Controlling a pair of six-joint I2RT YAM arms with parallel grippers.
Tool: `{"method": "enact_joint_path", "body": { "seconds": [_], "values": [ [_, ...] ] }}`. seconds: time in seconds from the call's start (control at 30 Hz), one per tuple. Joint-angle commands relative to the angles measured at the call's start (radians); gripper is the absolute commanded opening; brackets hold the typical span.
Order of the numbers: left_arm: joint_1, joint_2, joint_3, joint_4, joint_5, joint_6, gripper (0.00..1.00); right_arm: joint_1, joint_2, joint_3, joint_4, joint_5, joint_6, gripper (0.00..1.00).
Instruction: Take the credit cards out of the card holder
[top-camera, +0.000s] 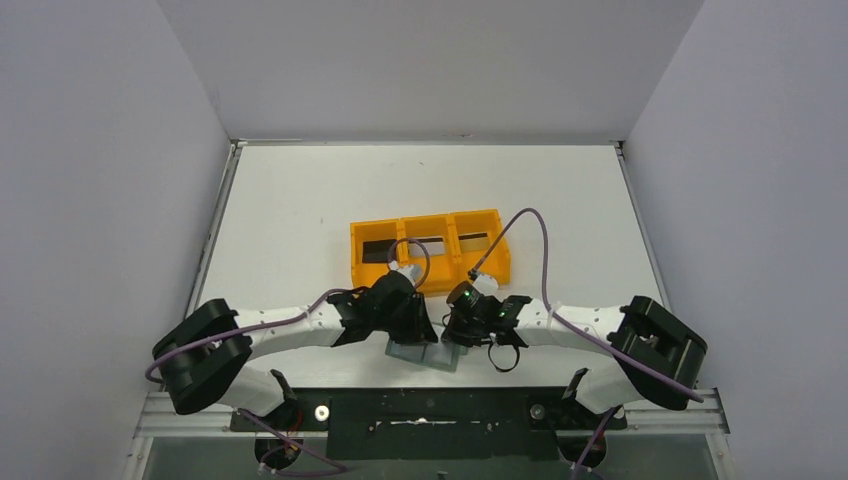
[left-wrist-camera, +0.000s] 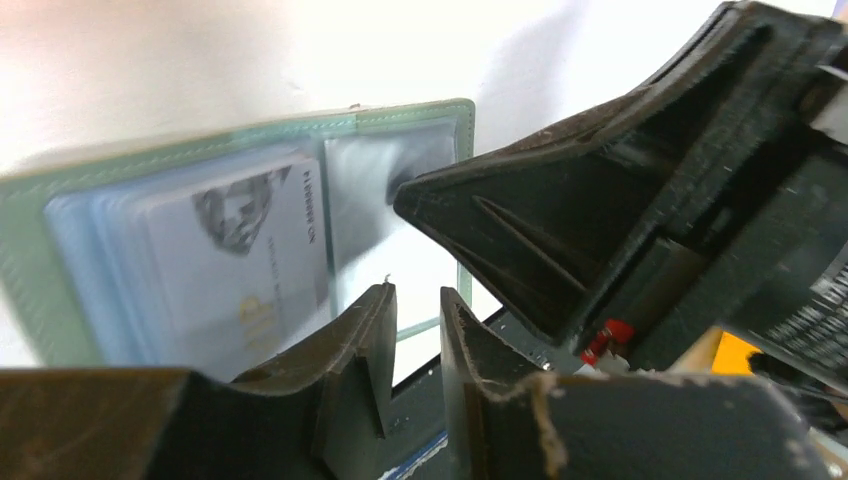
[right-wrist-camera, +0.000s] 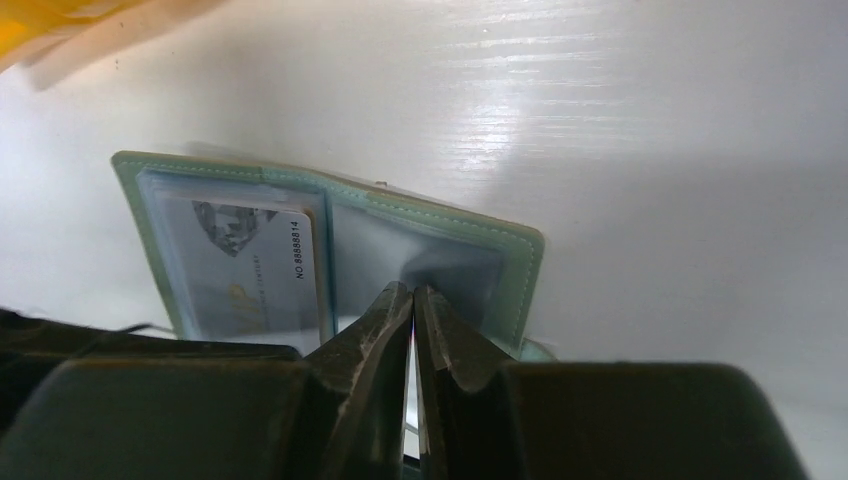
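The card holder (top-camera: 425, 352) lies open near the table's front edge, grey-green rim and pale blue pockets up. It shows in the left wrist view (left-wrist-camera: 400, 118) and the right wrist view (right-wrist-camera: 522, 270). A silvery grey card (right-wrist-camera: 245, 270) with a diamond picture sits in its left pocket, also seen in the left wrist view (left-wrist-camera: 235, 265). My left gripper (top-camera: 416, 334) (left-wrist-camera: 417, 292) hovers at the holder's near edge, its jaws a narrow gap apart and empty. My right gripper (top-camera: 455, 332) (right-wrist-camera: 413, 290) is shut, tips pressed on the holder's right page; one of its fingers (left-wrist-camera: 560, 230) shows in the left wrist view.
The orange three-compartment tray (top-camera: 356, 268) stands just behind both grippers. A black card (top-camera: 375, 250) lies in its left compartment, and a silvery and a gold card, each with a dark stripe, lie in the middle (top-camera: 430, 239) and right (top-camera: 473, 241) ones. The table's black front rail (top-camera: 430, 405) is close below the holder.
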Motion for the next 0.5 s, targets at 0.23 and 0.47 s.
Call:
{"method": "enact_joint_path", "body": {
  "seconds": [0.23, 0.47],
  "values": [
    [0.095, -0.218, -0.028, -0.233, -0.163, 0.077, 0.42, 0.049, 0.026, 0.013, 0.032, 0.049, -0.018, 0.13],
    [0.130, -0.213, -0.083, -0.204, -0.082, 0.115, 0.45, 0.069, 0.013, 0.018, 0.078, 0.052, -0.026, 0.20]
  ]
}}
